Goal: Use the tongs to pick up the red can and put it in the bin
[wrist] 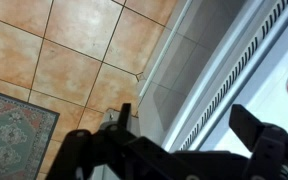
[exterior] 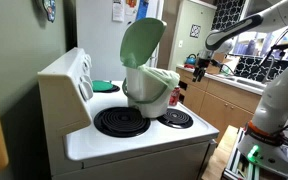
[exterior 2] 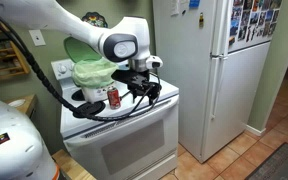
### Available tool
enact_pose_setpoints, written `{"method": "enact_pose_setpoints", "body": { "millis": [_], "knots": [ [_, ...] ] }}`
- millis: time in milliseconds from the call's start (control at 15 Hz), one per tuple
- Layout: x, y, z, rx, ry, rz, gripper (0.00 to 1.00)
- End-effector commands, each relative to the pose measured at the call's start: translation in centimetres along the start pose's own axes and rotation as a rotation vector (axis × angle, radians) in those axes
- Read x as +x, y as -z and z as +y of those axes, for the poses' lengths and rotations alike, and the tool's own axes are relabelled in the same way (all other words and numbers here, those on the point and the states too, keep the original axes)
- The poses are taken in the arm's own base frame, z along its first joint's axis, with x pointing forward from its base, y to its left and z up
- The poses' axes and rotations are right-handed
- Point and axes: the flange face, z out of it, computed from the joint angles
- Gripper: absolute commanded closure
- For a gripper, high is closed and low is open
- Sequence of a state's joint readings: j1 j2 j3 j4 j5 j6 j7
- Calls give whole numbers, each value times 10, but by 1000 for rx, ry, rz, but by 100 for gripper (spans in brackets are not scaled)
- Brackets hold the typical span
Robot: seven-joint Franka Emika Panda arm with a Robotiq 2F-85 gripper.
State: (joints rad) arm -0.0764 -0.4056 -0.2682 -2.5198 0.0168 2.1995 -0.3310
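Hovering wide open and apparently empty above the stove's [exterior 2: 124,140] front edge, the pincer [exterior 2: 146,90] has not yet taken the tongs (not discernible), the red can [exterior 2: 112,97] stands on the stove beside the open-lidded bin [exterior: 151,97], and gripping the tongs likely comes next.

Upright red can [exterior 2: 113,97] beside open-lidded white bin [exterior 2: 89,72]

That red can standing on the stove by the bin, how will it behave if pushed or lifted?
The red can stands upright and narrow, so a high push would probably tip it. Being round, it would likely roll on the smooth stove top. It looks small, so probably light.
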Motion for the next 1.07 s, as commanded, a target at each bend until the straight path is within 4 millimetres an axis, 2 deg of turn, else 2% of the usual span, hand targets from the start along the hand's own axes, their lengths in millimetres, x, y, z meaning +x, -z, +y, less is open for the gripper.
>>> {"method": "enact_pose_setpoints", "body": {
  "millis": [0,200,267,400,600,733,867,1000],
  "knots": [
    [0,0,0,0,0,-1,0],
    [0,0,0,0,0,-3,0],
    [8,3,-7,1,11,11,0],
    [28,15,-35,-37,79,25,0],
    [58,29,-88,-66,163,58,0],
    [72,25,-126,-74,189,52,0],
    [78,14,-157,-89,197,24,0],
    [82,9,-169,-86,217,27,0]
  ]
}}
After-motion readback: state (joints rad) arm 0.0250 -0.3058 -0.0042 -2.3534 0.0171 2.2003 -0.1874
